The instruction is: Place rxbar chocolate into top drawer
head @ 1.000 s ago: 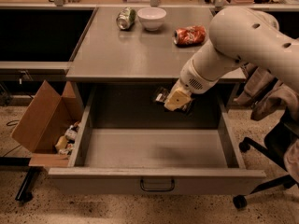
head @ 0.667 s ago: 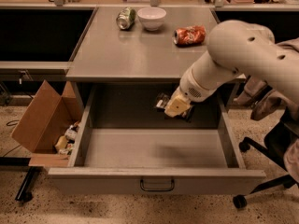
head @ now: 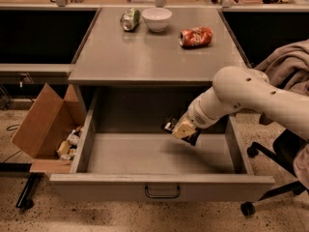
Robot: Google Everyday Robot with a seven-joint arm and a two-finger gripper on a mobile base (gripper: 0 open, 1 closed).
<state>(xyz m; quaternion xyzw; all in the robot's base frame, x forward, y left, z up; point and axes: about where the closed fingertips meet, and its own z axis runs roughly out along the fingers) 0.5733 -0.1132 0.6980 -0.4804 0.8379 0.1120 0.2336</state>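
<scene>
The top drawer (head: 159,185) is pulled wide open below the grey table, its dark wire handle centred on the front panel. My gripper (head: 179,129) hangs inside the drawer, toward its right rear, a little above the floor. It is shut on the rxbar chocolate (head: 170,125), a small black wrapped bar that sticks out to the left of the fingers. The white arm reaches in from the right over the drawer's right wall.
On the table top (head: 154,57) lie a crushed orange-red can (head: 195,36), a white bowl (head: 157,19) and a green can (head: 130,19). A brown cardboard box (head: 43,124) with trash stands left of the drawer. An office chair (head: 270,178) stands at the right.
The arm has lowered and swung down, carrying the bar from just under the table edge deeper into the open drawer.
</scene>
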